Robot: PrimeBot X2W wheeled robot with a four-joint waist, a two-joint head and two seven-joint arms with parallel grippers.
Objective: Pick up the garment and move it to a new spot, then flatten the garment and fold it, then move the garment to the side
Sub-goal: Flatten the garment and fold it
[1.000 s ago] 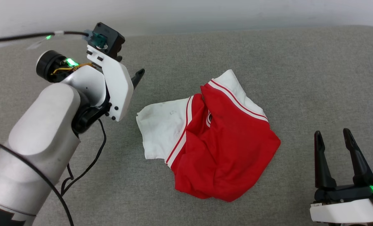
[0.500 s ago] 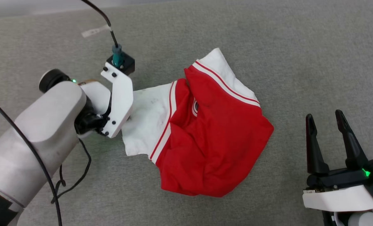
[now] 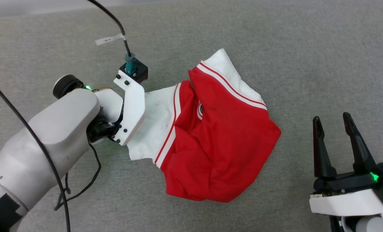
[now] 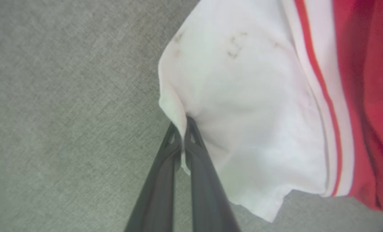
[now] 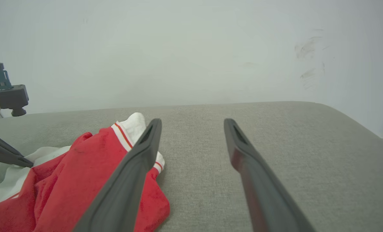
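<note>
Item: garment (image 3: 217, 151), a red jersey T-shirt with white short sleeves and red-white striped trim, lying in a crumpled heap near the middle of the grey woven fabric surface (image 3: 307, 64). No print is visible on the folds that face up. The heap keeps the same outline as a second ago and no part of it is raised yet. Its slight shift in the head view comes from the camera tipping downward, not from the cloth moving.

White sleeve (image 4: 243, 96): spread flat on the heap's left side and faintly marked. Its outer hem is now puckered into a small ridge.

Left gripper (image 4: 182, 124): a second ago it stood clear of the shirt, off to the sleeve's side. It has since come over the sleeve's edge, and its two long dark fingers are pinched together with the hem between them.

Right gripper (image 3: 331, 117): fingers spread and holding nothing, well apart from the heap on its right.

Assessment: the hold for the pick-up appears made, and lifting and carrying remain to be done. The bite is thin and takes only the sleeve edge, so the cloth could slip out once the weight of the heap hangs from it.
</note>
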